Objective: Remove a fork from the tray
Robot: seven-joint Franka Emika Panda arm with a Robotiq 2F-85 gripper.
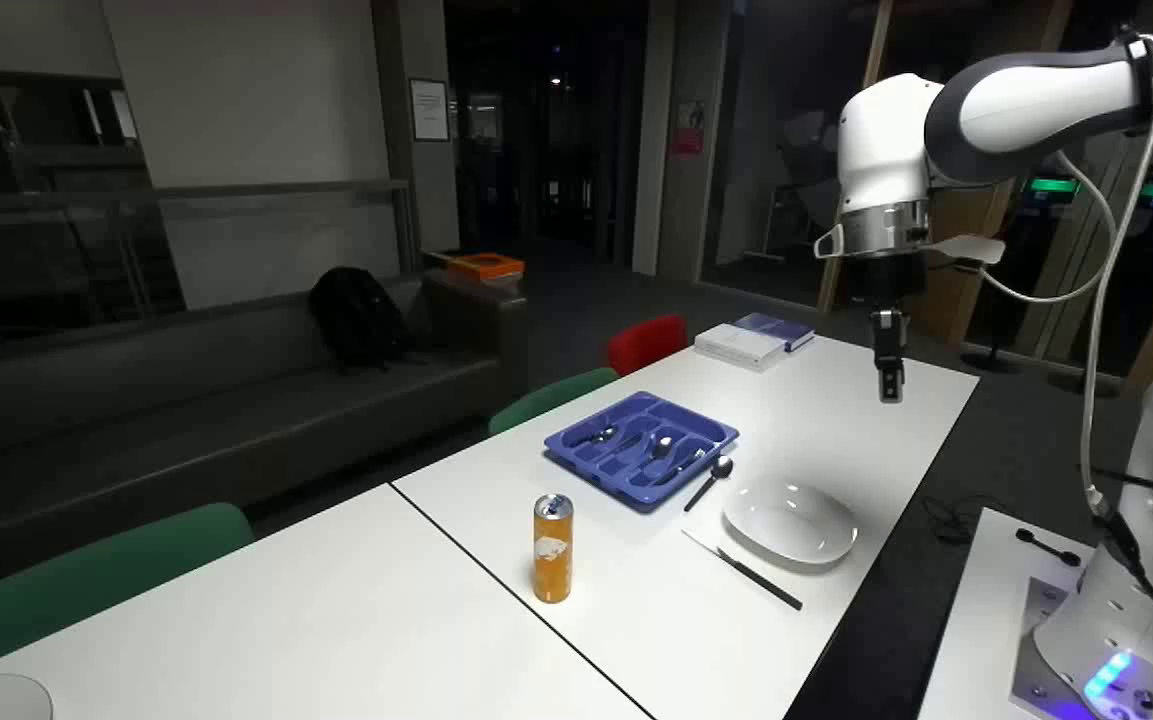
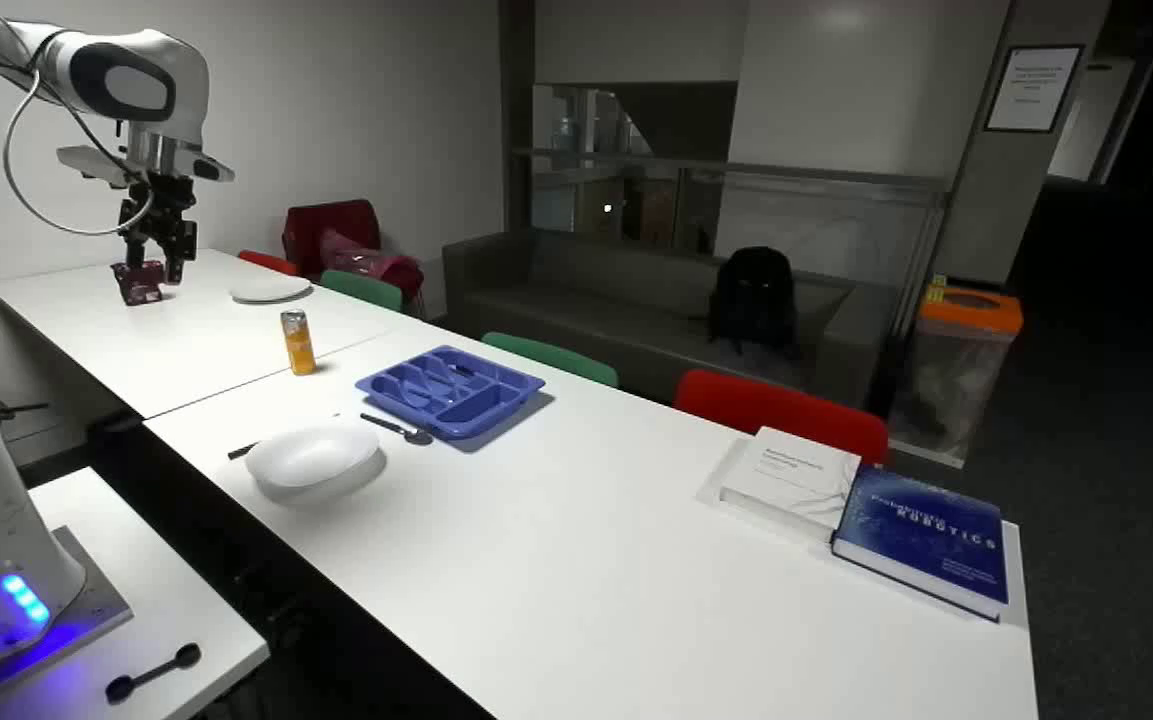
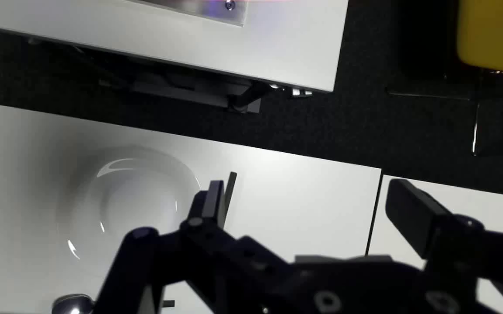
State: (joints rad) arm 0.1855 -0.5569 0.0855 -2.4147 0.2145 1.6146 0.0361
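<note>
Zero forks are showing outside the tray [image 2: 481, 405], sitting near the tabletop [image 2: 586, 540] edge opposite me; inside, I'm distinguishing none. My gripper [image 3: 308, 198] is hanging wide and empty; I'm judging removal unstarted.

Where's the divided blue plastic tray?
In an exterior view, the tray sits on the white table, right of the slim orange can, beside the loose dark spoon.

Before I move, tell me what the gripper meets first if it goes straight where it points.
Likely the white tabletop beside the knife; depth is unclear, so it might instead catch the knife's handle or the tabletop's edge.
</note>
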